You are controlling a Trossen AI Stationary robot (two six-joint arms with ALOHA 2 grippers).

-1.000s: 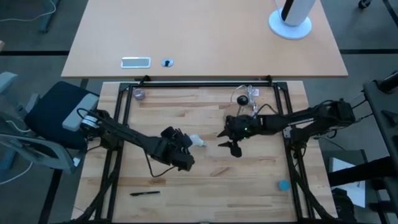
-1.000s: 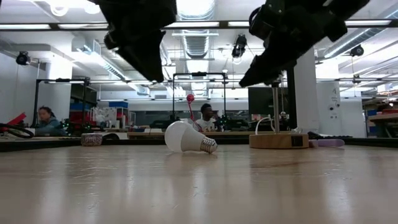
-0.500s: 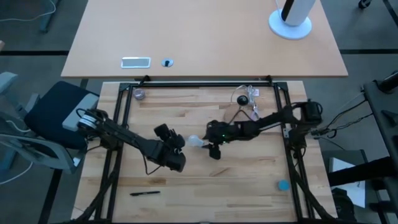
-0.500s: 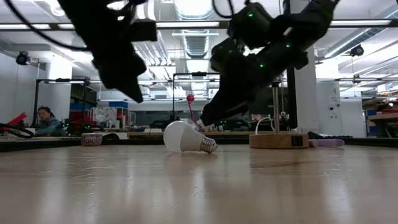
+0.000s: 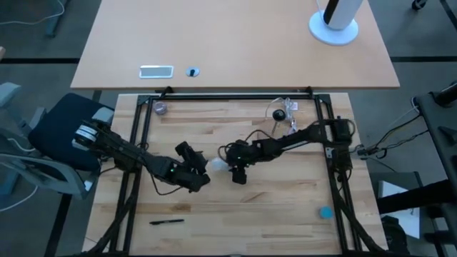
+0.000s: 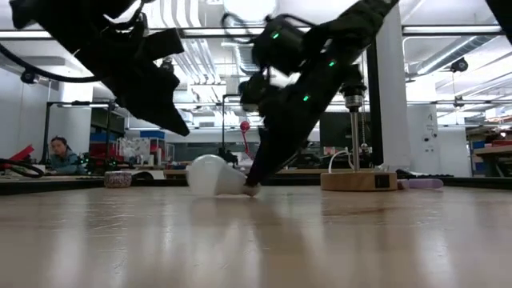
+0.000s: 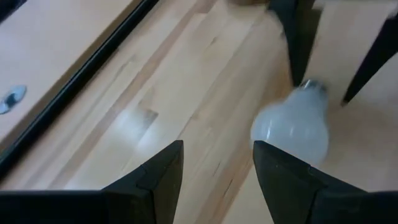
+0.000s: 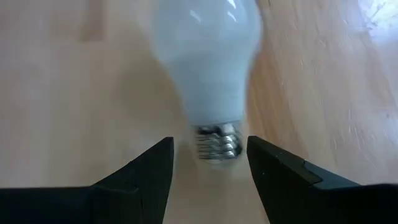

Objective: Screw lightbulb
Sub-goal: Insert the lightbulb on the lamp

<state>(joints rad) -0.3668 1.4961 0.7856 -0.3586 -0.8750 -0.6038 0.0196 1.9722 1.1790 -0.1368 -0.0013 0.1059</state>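
Frosted white lightbulb (image 5: 217, 163) lies on its side on my wooden table (image 5: 285, 207), between left gripper (image 5: 201, 168) and right gripper (image 5: 235, 168).

Low view: right fingers reach down at its screw end.

Left wrist: jaws apart, bulb just ahead, untouched.

Right wrist: jaws apart, screw base (image 8: 217, 142) between the fingertips; contact unclear.

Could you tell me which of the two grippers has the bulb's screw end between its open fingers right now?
The right gripper: the lightbulb's screw end lies between its open fingers. The left gripper, also open, has the bulb off to one side.
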